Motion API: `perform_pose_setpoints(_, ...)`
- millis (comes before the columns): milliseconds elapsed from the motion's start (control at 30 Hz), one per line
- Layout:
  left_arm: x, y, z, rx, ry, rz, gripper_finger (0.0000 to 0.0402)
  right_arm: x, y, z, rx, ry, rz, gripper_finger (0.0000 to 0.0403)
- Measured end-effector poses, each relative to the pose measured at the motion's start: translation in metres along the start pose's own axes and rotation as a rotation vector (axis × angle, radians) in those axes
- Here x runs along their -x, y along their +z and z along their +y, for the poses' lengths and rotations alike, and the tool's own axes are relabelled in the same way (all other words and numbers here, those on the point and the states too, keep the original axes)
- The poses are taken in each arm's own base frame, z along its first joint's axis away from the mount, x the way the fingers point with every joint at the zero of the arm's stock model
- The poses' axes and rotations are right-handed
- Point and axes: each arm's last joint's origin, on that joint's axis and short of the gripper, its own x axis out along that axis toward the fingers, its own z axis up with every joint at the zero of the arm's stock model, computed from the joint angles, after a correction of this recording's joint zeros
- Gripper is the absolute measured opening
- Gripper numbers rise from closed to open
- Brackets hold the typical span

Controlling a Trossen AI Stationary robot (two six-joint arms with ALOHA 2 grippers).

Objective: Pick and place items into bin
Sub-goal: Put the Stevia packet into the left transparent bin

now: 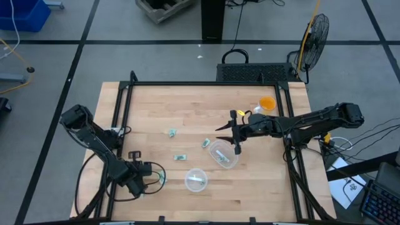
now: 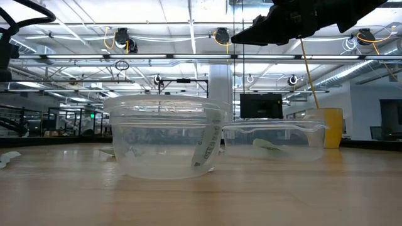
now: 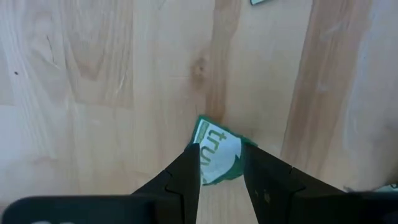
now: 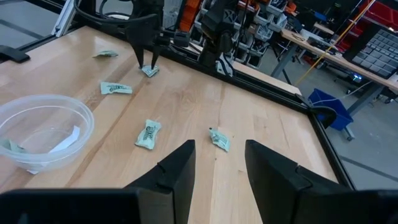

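Small green-and-white packets lie flat on the wooden table: one (image 1: 171, 132), one (image 1: 205, 144) and one (image 1: 180, 157). Another packet (image 3: 216, 152) sits between the fingers of my left gripper (image 3: 219, 158), low over the table near its near-left part (image 1: 157, 178); the right wrist view shows that gripper (image 4: 148, 65) standing over it. My right gripper (image 1: 219, 130) hovers open above the table's middle, over a clear cup (image 1: 224, 154), and holds nothing (image 4: 217, 155). A second clear cup (image 1: 195, 179) stands nearer the near edge. My left gripper holds its two fingertips (image 3: 189, 165) part open around the packet, coming from above and pointing down. The fingers are apart, just above the packet's two opposite side edges (image 3: 200, 144). The packet lies flat on the table, its printed end sticking out past the tips.
An orange cup (image 1: 267, 104) stands toward the far right, behind the right arm. Both clear cups (image 2: 163, 141) (image 2: 273, 141) hold packets. A black frame (image 1: 187, 84) borders the table. Bare wood lies in the far-left part.
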Motion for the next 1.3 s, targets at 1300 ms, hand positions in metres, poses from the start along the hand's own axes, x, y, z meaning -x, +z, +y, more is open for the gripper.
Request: perform_pose_setpoints(1300, -0.024, 0.015, 0.017, 0.024, 0.115, -0.241, 0.0007, 0.0, 0.001, 0.0, 0.007, -0.002, -0.008, 0.0132)
